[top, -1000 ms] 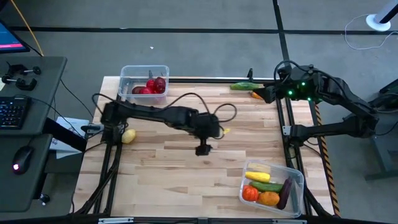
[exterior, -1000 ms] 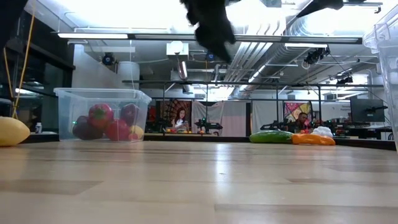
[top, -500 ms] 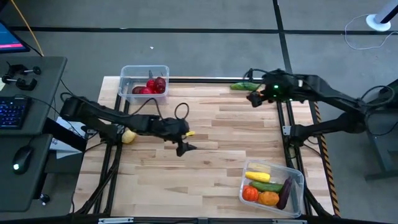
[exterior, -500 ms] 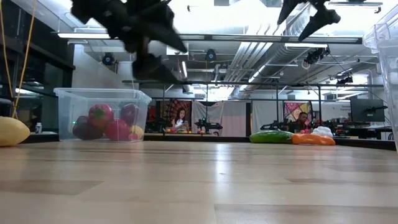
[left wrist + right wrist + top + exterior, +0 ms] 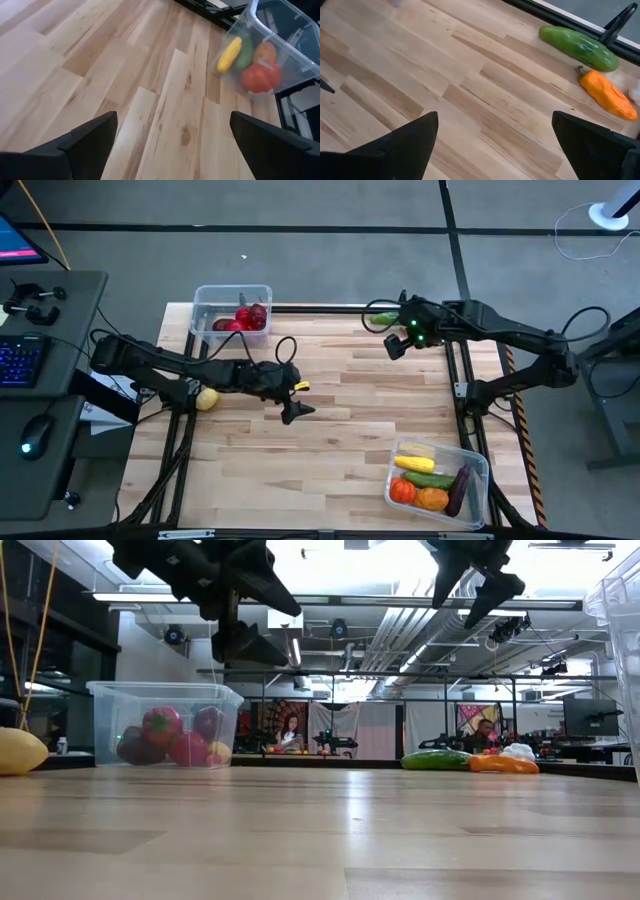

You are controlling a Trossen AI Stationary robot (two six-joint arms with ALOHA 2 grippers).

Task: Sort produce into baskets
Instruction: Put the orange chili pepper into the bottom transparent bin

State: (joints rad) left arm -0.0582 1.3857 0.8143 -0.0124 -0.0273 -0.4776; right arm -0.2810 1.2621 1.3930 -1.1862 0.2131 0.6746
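My left gripper [image 5: 297, 412] hangs open and empty above the middle of the table, to the right of a yellow lemon [image 5: 206, 398] that lies on the wood. My right gripper [image 5: 394, 346] is open and empty near the far right corner. Just beyond it a green cucumber [image 5: 579, 48], an orange pepper [image 5: 607, 95] and a white garlic [image 5: 517, 751] lie on the table. One clear basket [image 5: 205, 298] at the far left holds red produce. The other clear basket [image 5: 478, 470] at the near right holds yellow, green, red, orange and purple pieces.
Black frame rails run along the table's far edge [image 5: 330, 308] and right edge [image 5: 462, 380]. Bare wood [image 5: 340, 460] lies between the two baskets. A desk with a keyboard and mouse [image 5: 40, 430] stands off the table's left side.
My left gripper has gone toward the table's left edge, nearer the lemon, as its arm folded back. My right gripper has come away from the far right corner, toward the table's left and a little toward its near edge. No produce has moved.
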